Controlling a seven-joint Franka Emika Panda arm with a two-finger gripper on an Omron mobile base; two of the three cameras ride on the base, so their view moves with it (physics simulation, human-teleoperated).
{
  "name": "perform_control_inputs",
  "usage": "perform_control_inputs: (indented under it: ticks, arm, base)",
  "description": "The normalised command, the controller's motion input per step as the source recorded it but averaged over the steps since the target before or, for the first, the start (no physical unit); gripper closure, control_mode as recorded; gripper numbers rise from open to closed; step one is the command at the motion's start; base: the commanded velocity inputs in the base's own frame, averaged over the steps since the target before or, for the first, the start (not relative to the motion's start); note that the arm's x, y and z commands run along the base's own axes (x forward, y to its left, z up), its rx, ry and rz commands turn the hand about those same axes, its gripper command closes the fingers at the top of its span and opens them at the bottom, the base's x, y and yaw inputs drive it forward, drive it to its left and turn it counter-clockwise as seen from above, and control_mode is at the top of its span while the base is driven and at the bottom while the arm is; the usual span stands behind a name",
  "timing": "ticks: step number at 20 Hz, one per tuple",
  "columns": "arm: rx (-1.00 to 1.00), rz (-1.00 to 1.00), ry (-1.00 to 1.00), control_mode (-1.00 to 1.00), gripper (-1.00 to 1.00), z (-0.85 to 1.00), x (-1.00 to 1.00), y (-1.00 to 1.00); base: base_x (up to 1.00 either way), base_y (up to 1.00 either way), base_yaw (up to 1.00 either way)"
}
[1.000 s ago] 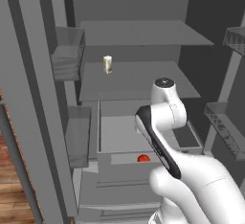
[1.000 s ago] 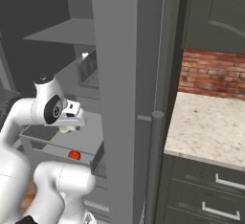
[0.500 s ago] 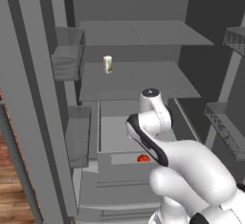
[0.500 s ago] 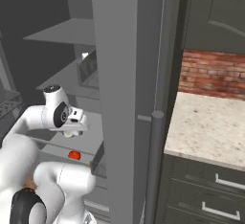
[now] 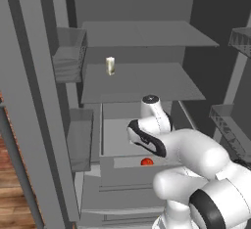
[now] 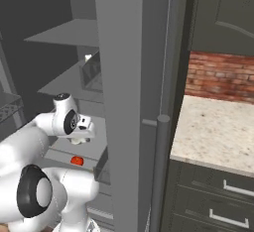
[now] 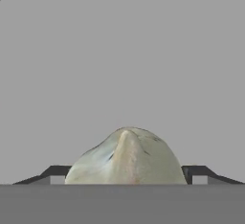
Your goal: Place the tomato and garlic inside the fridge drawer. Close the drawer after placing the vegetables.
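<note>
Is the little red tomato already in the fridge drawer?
Yes. The tomato lies inside the pulled-out fridge drawer, near its front wall. The drawer is not shut; the arm reaches over it, holding the garlic.

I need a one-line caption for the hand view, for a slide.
Garlic held between the gripper fingertips, above the plain grey floor of the fridge drawer.

Arm folded low, wrist bent fwd; pincer (image 7: 125, 182) clamped on garlic (image 7: 127, 157), fingertips (image 7: 56, 173) either side.
</note>
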Motion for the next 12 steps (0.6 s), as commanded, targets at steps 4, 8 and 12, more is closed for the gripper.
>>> perform_control_inputs:
  ticks: [4,8,12]
  arm:
    - [0.00,0.00,0.06,-1.00,1.00,-0.22,0.30,0.00]
    - [0.00,0.00,0.04,-1.00,1.00,-0.41,0.25,0.00]
    - [0.00,0.00,0.01,-1.00,1.00,-0.41,0.26,0.00]
  base:
    - [0.00,0.00,0.00]
    - [0.00,0.00,0.00]
    - [0.00,0.00,0.00]
